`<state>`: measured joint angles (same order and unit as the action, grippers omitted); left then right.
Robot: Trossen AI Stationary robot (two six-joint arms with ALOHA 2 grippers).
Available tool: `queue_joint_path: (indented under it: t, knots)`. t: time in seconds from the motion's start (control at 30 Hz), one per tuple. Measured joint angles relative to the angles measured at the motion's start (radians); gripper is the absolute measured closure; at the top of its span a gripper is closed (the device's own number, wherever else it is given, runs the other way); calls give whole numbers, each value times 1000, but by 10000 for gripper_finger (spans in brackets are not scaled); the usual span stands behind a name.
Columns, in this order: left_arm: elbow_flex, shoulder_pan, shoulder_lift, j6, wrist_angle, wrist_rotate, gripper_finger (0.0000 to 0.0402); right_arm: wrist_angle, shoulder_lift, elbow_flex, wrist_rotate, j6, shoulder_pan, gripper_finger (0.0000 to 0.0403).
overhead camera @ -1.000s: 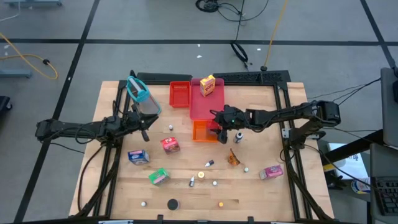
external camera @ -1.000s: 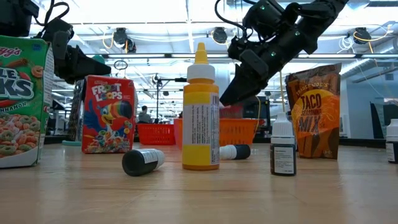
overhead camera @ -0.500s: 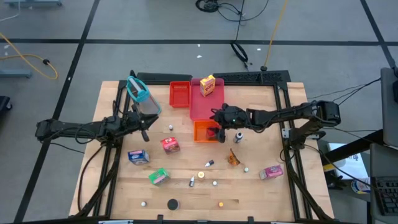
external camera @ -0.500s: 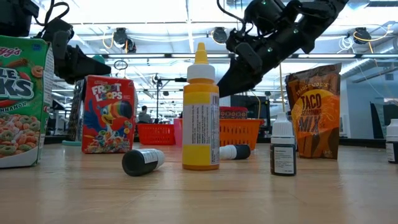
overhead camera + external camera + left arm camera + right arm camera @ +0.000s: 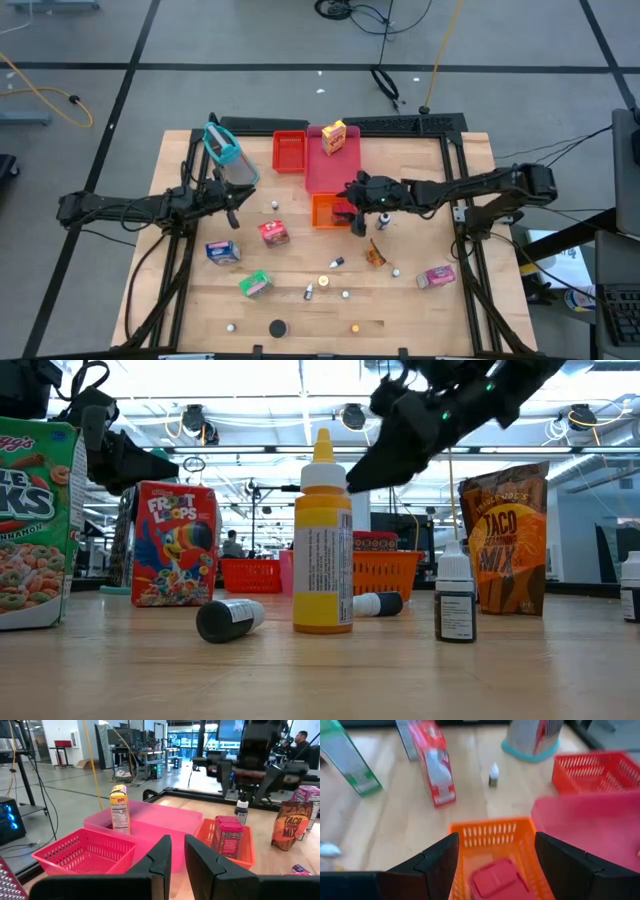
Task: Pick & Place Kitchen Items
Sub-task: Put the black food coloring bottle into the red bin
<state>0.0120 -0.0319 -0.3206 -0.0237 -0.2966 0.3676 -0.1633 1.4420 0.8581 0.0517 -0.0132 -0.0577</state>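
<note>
Right claw (image 5: 352,200) hangs above the orange tray (image 5: 322,211) near the middle of the counter (image 5: 420,300), fingers spread wide and holding nothing. Directly beneath it, a small red box (image 5: 499,881) sits inside that tray, clear of both fingers. The left claw (image 5: 175,862) waits toward the counter's left side, beside the mesh basket (image 5: 226,152), its fingers only a slit apart and nothing between them.

Plenty left to move: a red cereal box (image 5: 273,233), a blue box (image 5: 221,251), a green box (image 5: 255,285), a brown taco-mix pouch (image 5: 375,253), a pink packet (image 5: 436,276), and small bottles (image 5: 337,262) scattered toward the counter's front edge. A yellow carton (image 5: 334,136) stands in the pink tray (image 5: 330,168) at the back.

The risks from here, as I read it: the spread fingers could catch the tray's rim and drag it, and a small dark bottle (image 5: 383,217) standing just beside the tray could get tipped by the swinging arm.
</note>
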Motion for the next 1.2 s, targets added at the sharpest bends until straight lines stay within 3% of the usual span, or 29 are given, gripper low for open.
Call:
queue_joint_path:
  t: [0.1,0.37,0.67,0.93,1.2]
  knots:
    - [0,0,0,0,1,0,350,84,-80,-1,10,-8,13,149]
    - [0,0,0,3,0,0,350,420,-242,-1,197,-103,96,149]
    - [0,0,0,1,0,0,350,639,-304,-1,294,-252,168,149]
    - [0,0,0,0,0,0,350,734,-303,-5,295,-351,178,149]
    - [0,0,0,0,0,1,350,662,-303,-116,293,-411,178,149]
